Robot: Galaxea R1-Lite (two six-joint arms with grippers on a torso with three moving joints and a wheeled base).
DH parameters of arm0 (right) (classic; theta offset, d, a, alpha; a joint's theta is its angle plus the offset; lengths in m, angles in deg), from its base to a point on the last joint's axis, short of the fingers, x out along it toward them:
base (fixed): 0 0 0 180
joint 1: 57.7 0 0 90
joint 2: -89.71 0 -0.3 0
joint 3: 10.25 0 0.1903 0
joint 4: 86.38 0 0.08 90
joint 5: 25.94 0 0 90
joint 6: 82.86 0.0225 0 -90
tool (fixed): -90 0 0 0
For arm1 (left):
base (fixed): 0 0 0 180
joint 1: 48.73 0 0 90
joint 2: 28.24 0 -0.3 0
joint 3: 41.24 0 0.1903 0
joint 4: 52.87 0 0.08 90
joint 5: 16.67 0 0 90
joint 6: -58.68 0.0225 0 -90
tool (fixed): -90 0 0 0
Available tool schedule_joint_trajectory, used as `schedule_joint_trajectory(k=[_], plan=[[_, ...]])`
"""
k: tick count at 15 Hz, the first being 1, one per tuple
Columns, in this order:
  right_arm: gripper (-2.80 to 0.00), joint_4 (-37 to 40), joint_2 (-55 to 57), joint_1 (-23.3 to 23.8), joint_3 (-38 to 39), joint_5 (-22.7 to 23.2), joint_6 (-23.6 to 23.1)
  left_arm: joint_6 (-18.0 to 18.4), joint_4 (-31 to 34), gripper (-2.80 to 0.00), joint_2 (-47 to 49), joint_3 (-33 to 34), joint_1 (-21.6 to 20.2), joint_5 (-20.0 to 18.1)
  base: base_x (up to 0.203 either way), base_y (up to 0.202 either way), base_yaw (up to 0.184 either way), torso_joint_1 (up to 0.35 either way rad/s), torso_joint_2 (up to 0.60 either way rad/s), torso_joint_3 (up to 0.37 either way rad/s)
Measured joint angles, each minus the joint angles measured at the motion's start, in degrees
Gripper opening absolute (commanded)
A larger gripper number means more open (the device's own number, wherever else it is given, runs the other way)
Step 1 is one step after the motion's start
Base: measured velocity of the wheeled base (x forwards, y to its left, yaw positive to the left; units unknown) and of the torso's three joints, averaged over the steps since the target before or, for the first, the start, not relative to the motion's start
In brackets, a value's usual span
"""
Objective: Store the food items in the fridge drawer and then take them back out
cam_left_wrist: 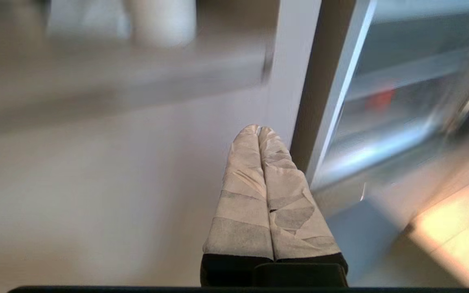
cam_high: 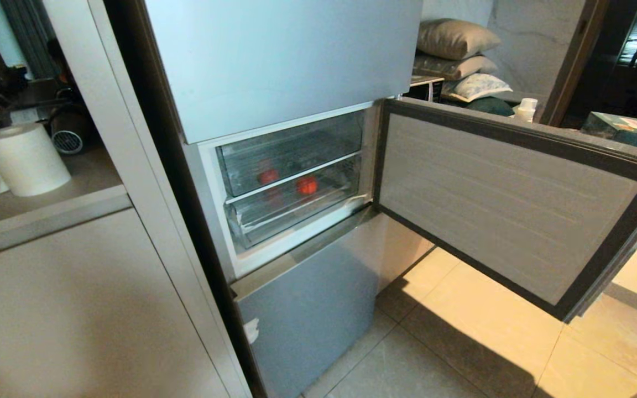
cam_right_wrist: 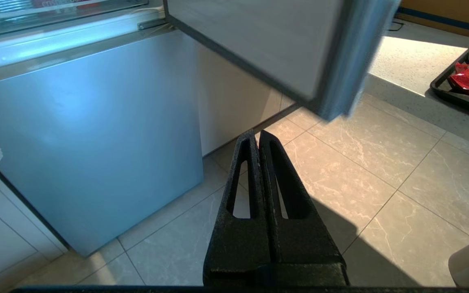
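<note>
Two red peppers sit inside the closed clear fridge drawer, fridge door swung wide. Left gripper and right gripper both pressed together, holding nothing.

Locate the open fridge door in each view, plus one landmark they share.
Head view: the open fridge door fills the right half, swung out, its ribbed inner liner and dark gasket facing the camera.
Left wrist view: not clearly in it; only a blurred dark edge at the far right, which I cannot identify.
Right wrist view: the door's lower corner hangs across the top centre.
Shared landmark: the silver-blue lower fridge panel.
</note>
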Motion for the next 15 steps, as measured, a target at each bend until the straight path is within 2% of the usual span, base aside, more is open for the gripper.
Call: schedule_joint_trajectory(k=[1,2,4,5,7,9,11,13,15], plan=[[-2.8,0.0,0.0,0.0,0.0,0.0,0.0,0.7,1.8,-2.8,-2.6,3.9,-2.2,-3.1,0.0,0.0,0.0,0.0,0.0,0.0],[-2.8,0.0,0.0,0.0,0.0,0.0,0.0,1.6,4.3,-2.8,-5.5,7.6,-3.3,-8.1,0.0,0.0,0.0,0.0,0.0,0.0],[-2.8,0.0,0.0,0.0,0.0,0.0,0.0,3.2,12.7,-2.8,-10.9,11.1,-4.1,-16.5,0.0,0.0,0.0,0.0,0.0,0.0],[-2.8,0.0,0.0,0.0,0.0,0.0,0.0,4.3,18.7,-2.8,-14.5,11.8,-4.3,-19.1,0.0,0.0,0.0,0.0,0.0,0.0],[-2.8,0.0,0.0,0.0,0.0,0.0,0.4,6.4,29.8,-2.8,-22.3,11.6,-4.1,-21.1,0.0,0.0,0.0,0.0,0.0,0.0],[-2.8,0.0,0.0,0.0,0.0,0.0,0.5,8.5,37.2,-2.8,-30.5,11.1,-3.7,-22.4,0.0,0.0,0.0,0.0,0.0,0.0],[-2.8,0.0,0.0,0.0,0.0,0.0,0.5,8.9,36.6,-2.8,-36.2,11.2,-3.5,-22.3,0.0,0.0,0.0,0.0,0.0,0.0],[-2.8,0.1,0.0,0.0,0.0,0.0,0.2,5.5,35.7,-2.8,-38.9,12.0,-3.4,-21.7,0.0,0.0,0.0,0.0,0.0,0.0],[-2.8,0.1,0.0,0.0,0.0,-0.1,0.5,4.3,35.1,-2.8,-40.0,12.3,-3.3,-20.8,0.0,0.0,0.0,0.0,0.0,0.0]])
